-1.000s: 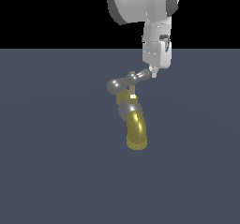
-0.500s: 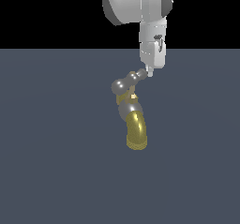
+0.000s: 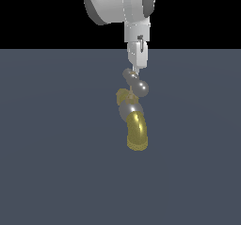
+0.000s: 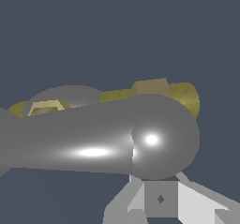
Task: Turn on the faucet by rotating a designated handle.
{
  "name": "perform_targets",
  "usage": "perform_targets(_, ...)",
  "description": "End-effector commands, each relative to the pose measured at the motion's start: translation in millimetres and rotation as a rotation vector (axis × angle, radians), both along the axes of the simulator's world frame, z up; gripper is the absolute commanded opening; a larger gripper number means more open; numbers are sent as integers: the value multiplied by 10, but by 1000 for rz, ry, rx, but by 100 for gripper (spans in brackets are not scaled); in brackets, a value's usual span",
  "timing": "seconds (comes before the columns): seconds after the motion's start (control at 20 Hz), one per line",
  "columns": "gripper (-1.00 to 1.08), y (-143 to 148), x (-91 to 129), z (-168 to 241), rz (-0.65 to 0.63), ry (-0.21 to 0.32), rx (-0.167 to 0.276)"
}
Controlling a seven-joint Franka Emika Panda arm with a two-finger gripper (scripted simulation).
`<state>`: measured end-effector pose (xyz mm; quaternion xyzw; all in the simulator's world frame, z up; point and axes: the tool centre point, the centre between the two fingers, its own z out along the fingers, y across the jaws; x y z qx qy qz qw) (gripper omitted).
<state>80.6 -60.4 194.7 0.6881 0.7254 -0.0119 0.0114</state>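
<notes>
In the exterior view the faucet (image 3: 129, 110) stands on the flat grey floor, its brass-yellow spout (image 3: 137, 132) curving down toward the camera. The grey handle (image 3: 139, 88) crosses its top, one bulbous end near and the other behind, beside a small brass hub (image 3: 123, 97). My gripper (image 3: 135, 70) comes down from above with its fingers together, the tip touching the handle's far end. The wrist view is filled by the glossy handle (image 4: 98, 143). Behind it show the spout (image 4: 187, 96) and hub (image 4: 44, 108), and my gripper (image 4: 160, 198) sits against the rounded end.
The white arm (image 3: 117, 3) hangs over the faucet from the top of the exterior view. Plain dark grey floor (image 3: 56, 163) surrounds the faucet on all sides.
My gripper has swept toward the exterior view's left, pushing the handle's end with it. The bar has swung from lying across the view to pointing nearly toward the camera.
</notes>
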Motion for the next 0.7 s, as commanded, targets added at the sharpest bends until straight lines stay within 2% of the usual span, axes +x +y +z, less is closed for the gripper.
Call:
perform_targets(0.0,-100,80,-32,-1,6,1,3)
perform_targets(0.65,-100,645,-294,4,43,1,17)
